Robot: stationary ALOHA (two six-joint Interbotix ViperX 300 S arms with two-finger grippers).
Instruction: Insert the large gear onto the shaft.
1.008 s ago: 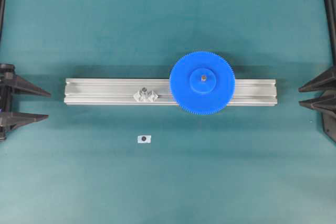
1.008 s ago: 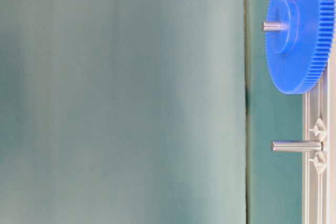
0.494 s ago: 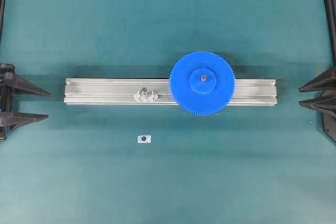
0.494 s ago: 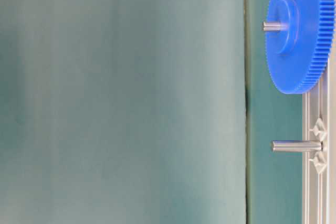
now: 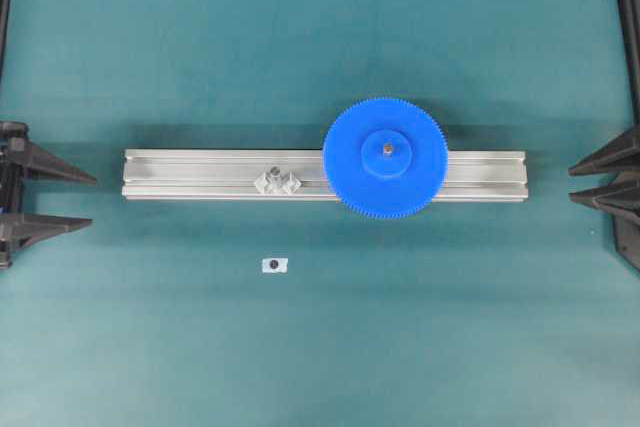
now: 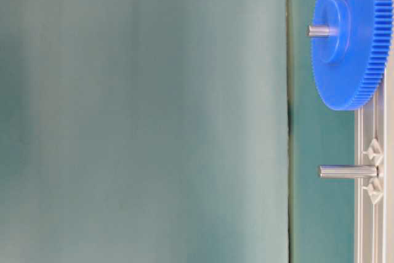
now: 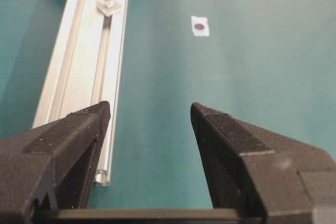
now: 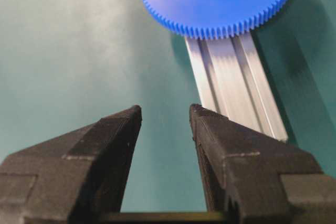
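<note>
The large gear (image 5: 385,158) lies flat on the aluminium rail (image 5: 200,175), right of the rail's middle. The shaft (image 5: 386,149) passes through its hub, and its pale tip (image 6: 318,30) sticks out past the hub in the table-level view. My left gripper (image 5: 92,200) rests open at the left table edge, off the rail's left end. At the right edge my right gripper (image 5: 571,184) is open too, off the rail's right end. Nothing sits between the jaws of either gripper (image 7: 150,108) (image 8: 165,109). The gear's toothed rim (image 8: 210,9) shows ahead of the right gripper.
A second, bare pin (image 5: 275,173) stands on a faceted mount on the rail's left half, also visible as a pin (image 6: 346,171) at table level. A small white sticker with a dark dot (image 5: 274,265) lies on the green mat in front of the rail.
</note>
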